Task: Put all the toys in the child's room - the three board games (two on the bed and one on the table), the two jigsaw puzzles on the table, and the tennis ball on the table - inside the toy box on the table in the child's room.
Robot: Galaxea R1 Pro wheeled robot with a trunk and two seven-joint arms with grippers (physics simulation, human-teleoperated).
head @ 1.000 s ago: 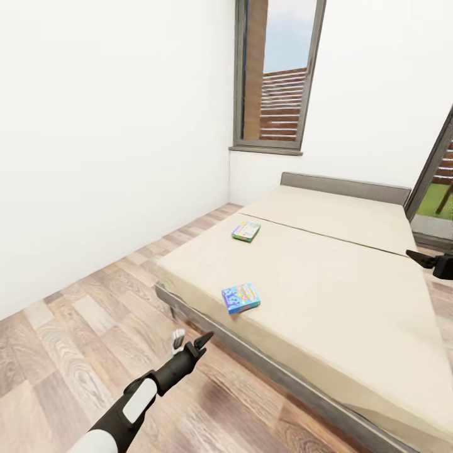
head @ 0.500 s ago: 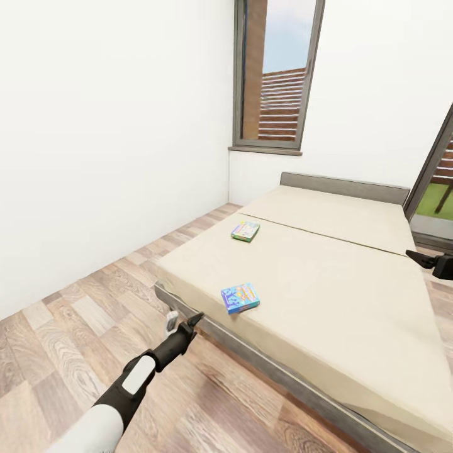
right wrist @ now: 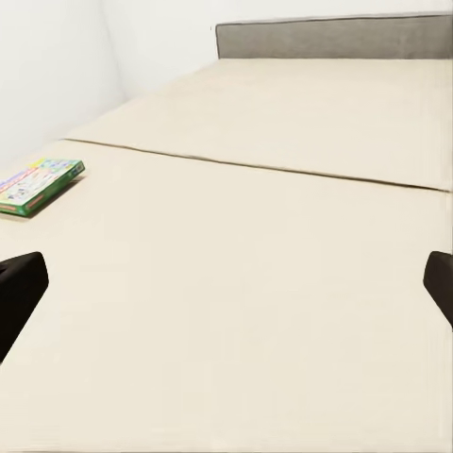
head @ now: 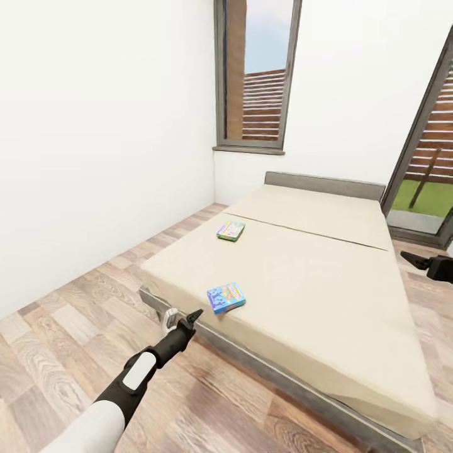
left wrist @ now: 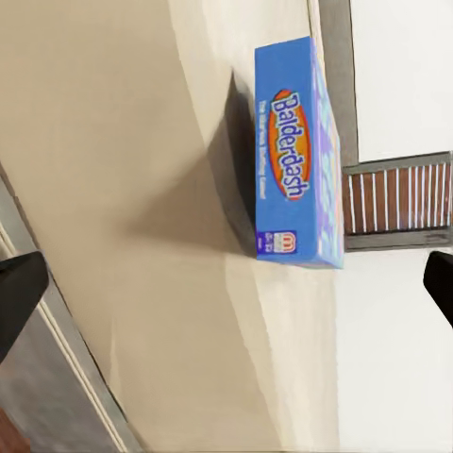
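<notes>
Two board games lie flat on the beige bed (head: 314, 270). The blue Balderdash box (head: 226, 297) (left wrist: 297, 156) rests near the bed's front corner; a green box (head: 231, 230) (right wrist: 38, 185) lies farther back by the left edge. My left gripper (head: 182, 319) is open, low beside the bed's front corner, a short way short of the blue box, with its fingertips (left wrist: 19, 293) wide apart around the view of that box. My right gripper (head: 418, 261) hovers open over the bed's right edge, with nothing between its fingers.
The bed's grey frame (head: 264, 368) and headboard (head: 324, 184) stand against the far wall under a tall window (head: 255, 75). A glass door (head: 428, 157) is at the right. Wood floor (head: 63, 340) runs between the bed and the white left wall.
The camera has shifted, moving the whole scene slightly left. My left gripper has moved forward and up toward the bed's front corner and the blue box.
</notes>
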